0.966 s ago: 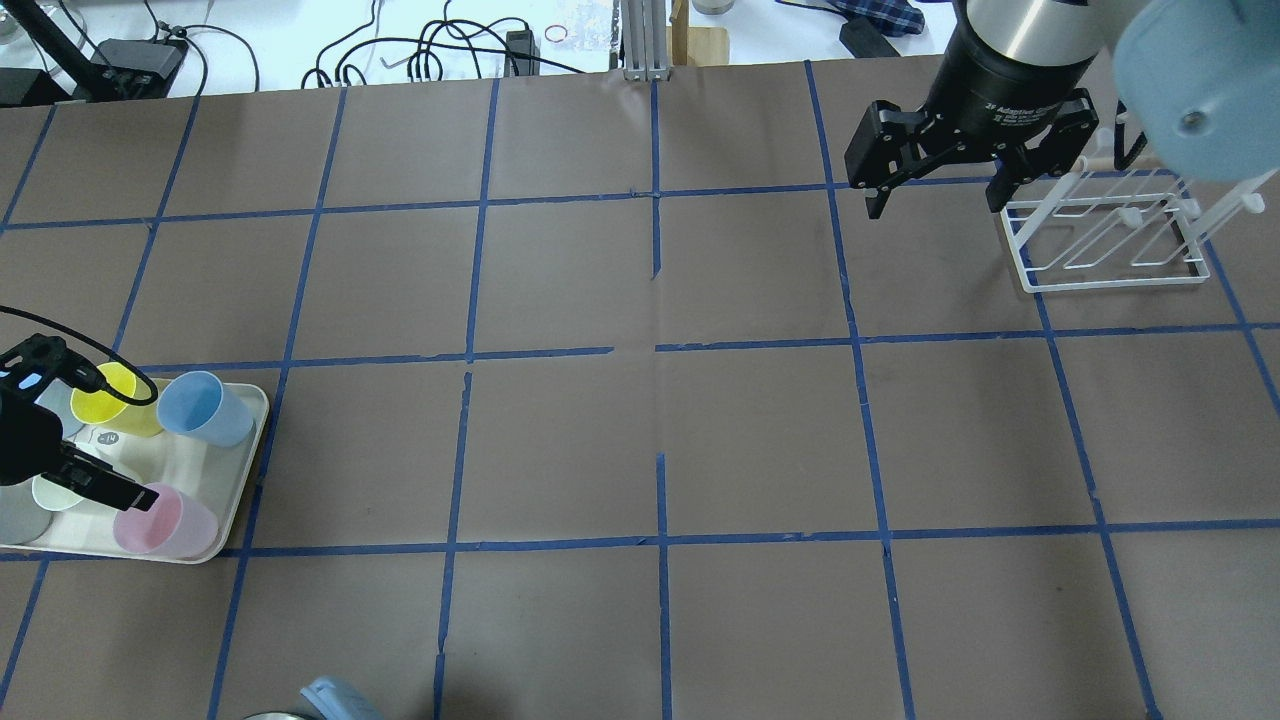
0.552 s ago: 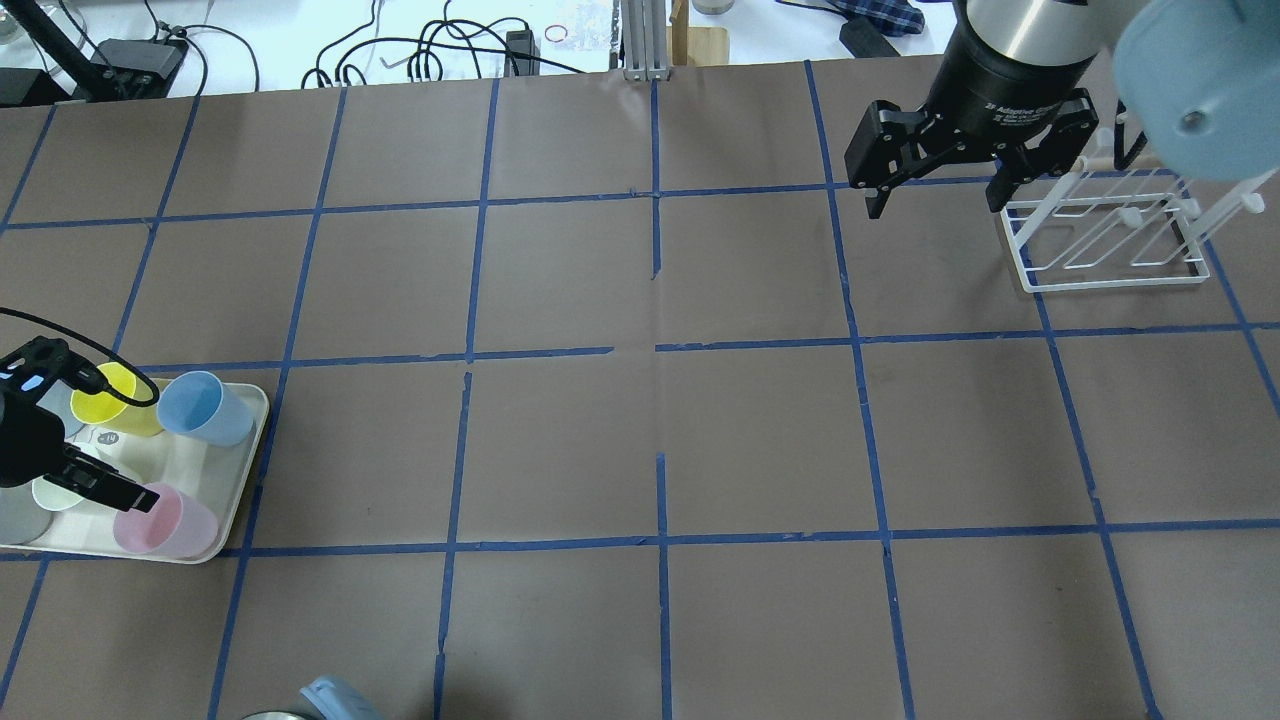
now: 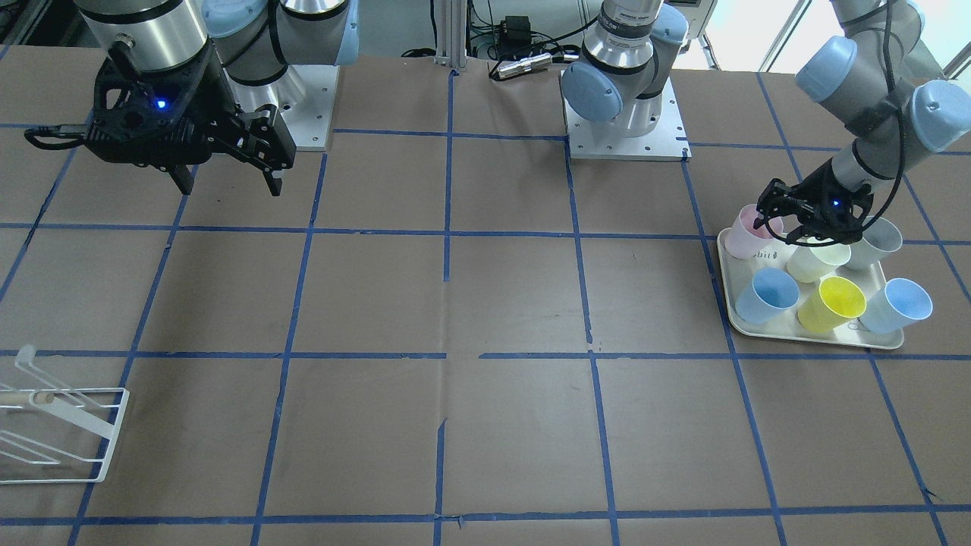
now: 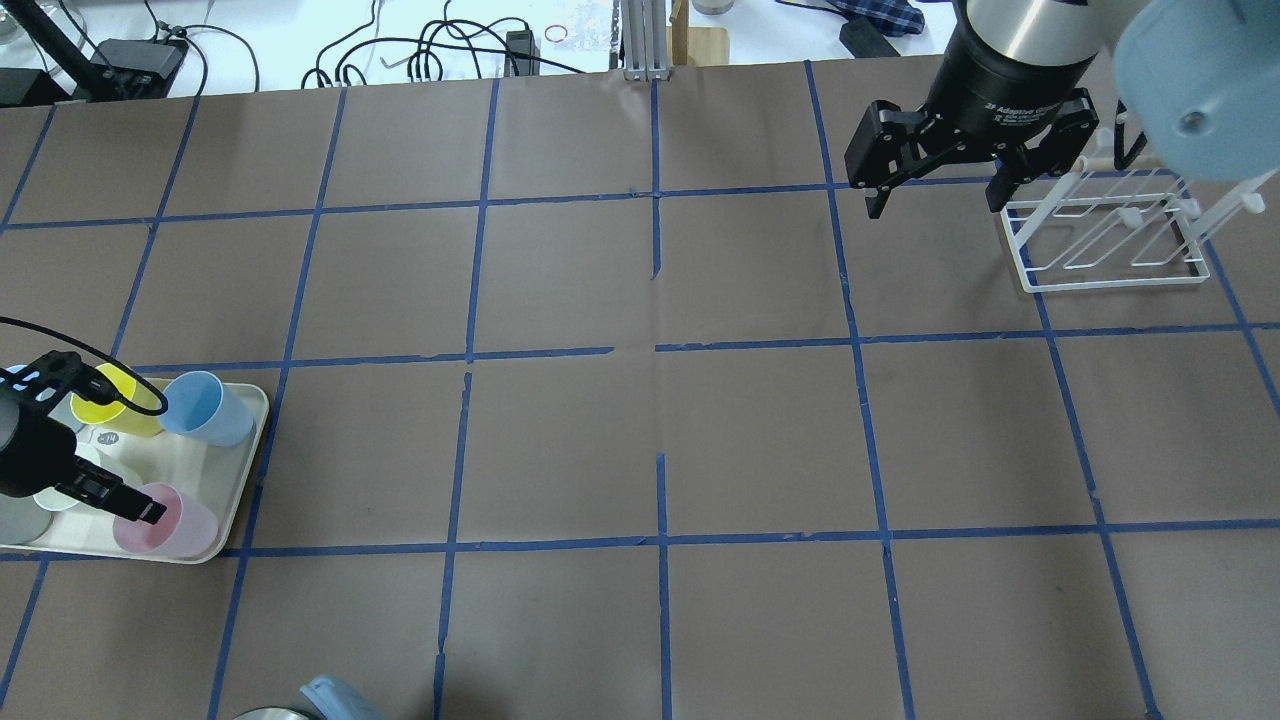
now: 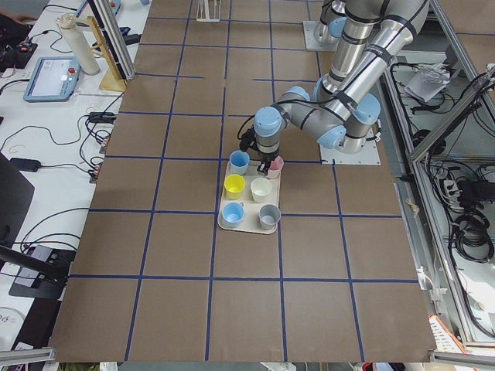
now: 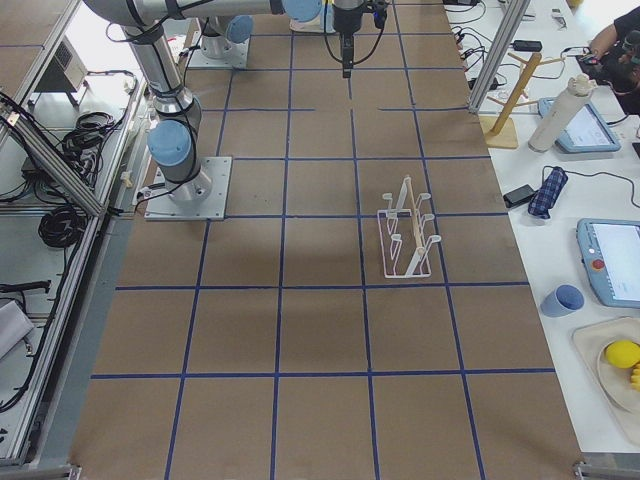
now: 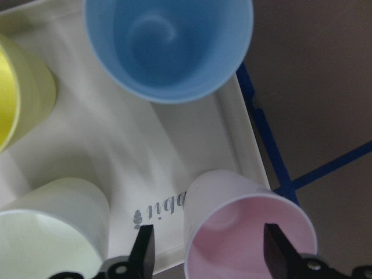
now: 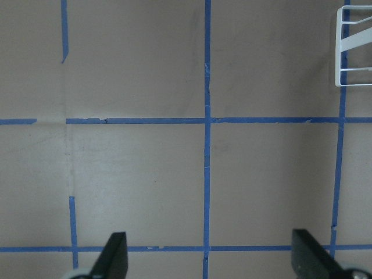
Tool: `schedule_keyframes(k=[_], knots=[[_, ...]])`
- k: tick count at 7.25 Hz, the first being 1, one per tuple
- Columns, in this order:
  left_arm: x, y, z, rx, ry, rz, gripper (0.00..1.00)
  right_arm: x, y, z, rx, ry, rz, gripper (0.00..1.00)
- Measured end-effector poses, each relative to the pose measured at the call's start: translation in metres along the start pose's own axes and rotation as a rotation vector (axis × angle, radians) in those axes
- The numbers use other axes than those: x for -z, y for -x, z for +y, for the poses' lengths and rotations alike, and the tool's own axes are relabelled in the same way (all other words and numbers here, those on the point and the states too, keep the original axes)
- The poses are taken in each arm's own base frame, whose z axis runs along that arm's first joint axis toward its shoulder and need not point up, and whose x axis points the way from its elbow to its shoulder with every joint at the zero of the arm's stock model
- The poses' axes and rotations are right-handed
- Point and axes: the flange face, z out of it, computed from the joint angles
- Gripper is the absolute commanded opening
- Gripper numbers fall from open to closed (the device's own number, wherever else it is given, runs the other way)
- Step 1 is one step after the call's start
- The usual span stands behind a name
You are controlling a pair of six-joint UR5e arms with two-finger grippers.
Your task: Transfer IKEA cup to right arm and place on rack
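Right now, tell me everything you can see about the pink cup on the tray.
The pink cup is a pale, handleless, tapered tumbler, plastic by its look, standing upright, mouth up and empty, in a corner of the cream tray. It stands apart from the cream cup beside it. The left gripper is open at it, one finger over the mouth, the other outside the wall; whether either touches it, I cannot tell.

Right arm [image 3: 144, 30] and left arm [image 3: 872, 102]: silver tubes, pale blue caps [image 3: 599, 91]. Chunky black right claw [image 4: 934, 208], white lettering [image 4: 1020, 108] just above it; black cable [image 4: 110, 375] looped behind left claw [image 7: 210, 250].
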Motion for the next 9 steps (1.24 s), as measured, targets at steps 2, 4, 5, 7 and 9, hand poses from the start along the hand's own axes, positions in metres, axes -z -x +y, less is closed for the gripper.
schedule_keyframes(k=[2,4,5,7,9], knots=[[-0.005,0.002,0.000,0.026,0.007,0.005,0.08,0.000,0.000,0.000,0.000,0.000,0.000,1.00],[-0.008,0.002,0.000,0.052,0.009,0.009,0.00,0.000,0.000,0.000,0.000,0.000,0.000,1.00],[-0.006,0.003,0.000,0.055,0.007,0.004,0.00,0.000,0.000,0.000,0.000,0.000,0.000,1.00],[0.009,0.003,0.000,0.058,0.011,-0.029,0.00,0.000,0.000,0.000,0.000,0.000,0.000,1.00],[0.042,0.005,0.000,0.059,0.027,-0.031,0.00,0.002,-0.003,-0.002,-0.006,-0.005,-0.002,1.00]])
